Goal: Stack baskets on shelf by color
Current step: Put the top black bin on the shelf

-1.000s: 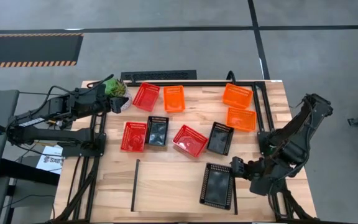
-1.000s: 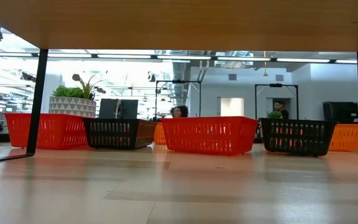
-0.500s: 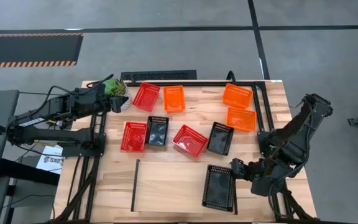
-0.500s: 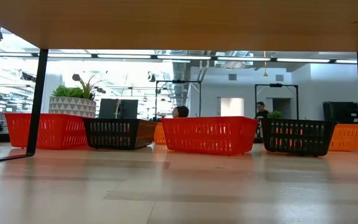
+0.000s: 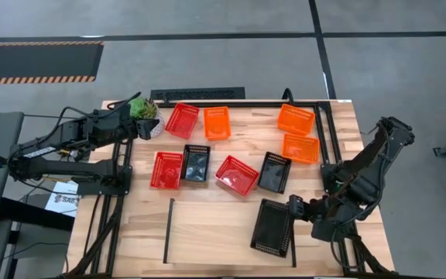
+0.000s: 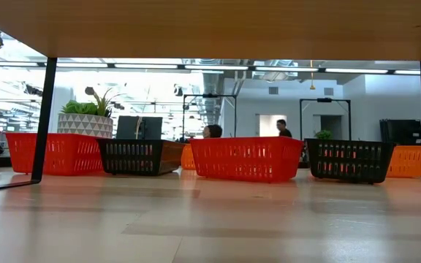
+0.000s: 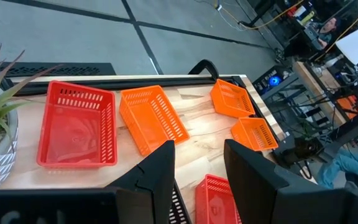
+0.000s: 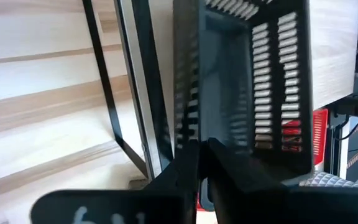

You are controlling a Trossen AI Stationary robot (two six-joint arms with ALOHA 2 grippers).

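Observation:
My right gripper (image 5: 293, 208) is just opening on a black mesh basket (image 5: 272, 227) over the right end of the shelf (image 5: 207, 232), beside its right black rail (image 5: 293, 248). The right wrist view shows this basket (image 8: 247, 81) just past my fingers. On the table beyond the shelf stand three red baskets (image 5: 237, 174), three orange baskets (image 5: 300, 147) and two more black baskets (image 5: 274, 171). My left gripper (image 7: 197, 186) is open and hovers at the far left corner next to the potted plant (image 5: 144, 110). My right gripper loosens its hold on a wall of the black basket near its far right corner (image 8: 188, 124), one finger (image 8: 182, 168) outside and the other finger (image 8: 232, 171) inside. It slants down from the table's right side. The basket sits askew in the hold; I cannot tell whether its near end rests on the shelf.
The baskets lie loose across the middle and far part of the table. A black tube frame (image 5: 316, 105) runs along the far and right edges. The shelf's left part (image 5: 200, 232) is bare wood. A person walks in the room behind (image 6: 282, 128).
My right gripper has shifted slightly toward the far edge with the black basket. The basket lay square beside the right rail; now it is turned and tipped, its far end swung slightly toward the table's right and far side.

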